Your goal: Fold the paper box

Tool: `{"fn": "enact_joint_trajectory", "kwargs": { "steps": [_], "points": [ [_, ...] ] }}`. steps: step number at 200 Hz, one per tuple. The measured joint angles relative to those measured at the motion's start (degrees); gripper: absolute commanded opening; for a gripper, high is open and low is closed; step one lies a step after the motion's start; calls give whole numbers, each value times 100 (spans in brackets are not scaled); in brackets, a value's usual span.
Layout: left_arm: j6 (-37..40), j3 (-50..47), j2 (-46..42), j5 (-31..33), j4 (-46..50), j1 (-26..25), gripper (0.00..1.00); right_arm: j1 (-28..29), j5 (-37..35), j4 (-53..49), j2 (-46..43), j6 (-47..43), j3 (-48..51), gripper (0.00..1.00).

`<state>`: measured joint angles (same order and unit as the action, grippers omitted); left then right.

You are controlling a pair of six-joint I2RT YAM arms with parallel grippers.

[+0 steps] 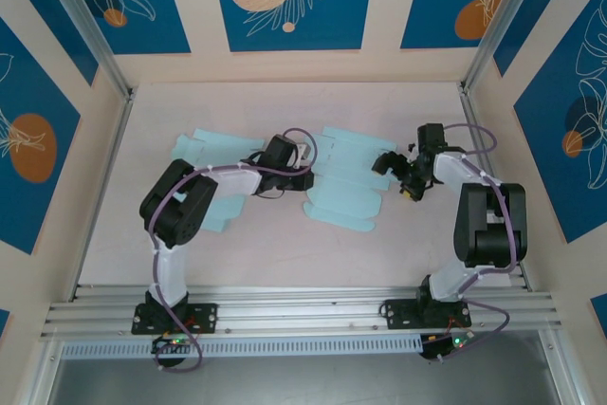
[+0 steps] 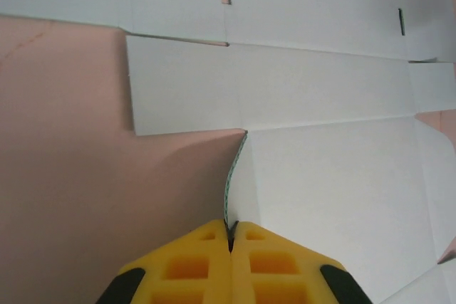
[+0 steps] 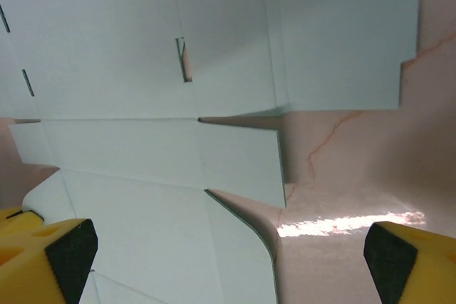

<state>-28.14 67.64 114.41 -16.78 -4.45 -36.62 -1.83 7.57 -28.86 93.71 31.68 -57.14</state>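
- Left gripper (image 2: 229, 238): fingers pinched closed on a flap edge of the paper box (image 2: 335, 190), lifting it slightly.
- Right gripper (image 3: 228, 254): spread wide, empty, above the sheet's right side.
- The box lies flat mid-table (image 1: 285, 248); nearly all folding seems left.

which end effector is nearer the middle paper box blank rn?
Left. The left end effector is shut on the paper box blank, pinching its left edge. The right end effector hangs open over the blank's right edge, apparently not touching.
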Motion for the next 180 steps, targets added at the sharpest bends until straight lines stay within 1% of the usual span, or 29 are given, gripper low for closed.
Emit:
{"fn": "enact_joint_trajectory", "kwargs": {
  "steps": [22,47,63,80,100,144,161,180],
  "points": [
    [144,-76,-39,26,-166,0,0,-2,4,-33,48,-149,-223,98],
    [496,-496,-330,157,-564,0,0,-68,39,-55,127,-382,-544,98],
    [654,-789,-573,184,-826,35,0,-227,149,-42,166,-448,-662,98],
    [662,-866,-669,162,-1005,92,0,-400,372,-24,175,-446,-647,98],
    [555,-866,-673,90,-1156,151,0,-490,673,173,175,-380,-455,97],
    [267,-868,-673,24,-1241,175,0,-291,1325,750,170,107,476,96],
    [208,-879,-675,24,-1252,175,0,-181,1392,914,173,249,710,95],
    [146,-901,-675,20,-1250,175,0,-116,1390,1169,195,350,723,92]
  ]
}}
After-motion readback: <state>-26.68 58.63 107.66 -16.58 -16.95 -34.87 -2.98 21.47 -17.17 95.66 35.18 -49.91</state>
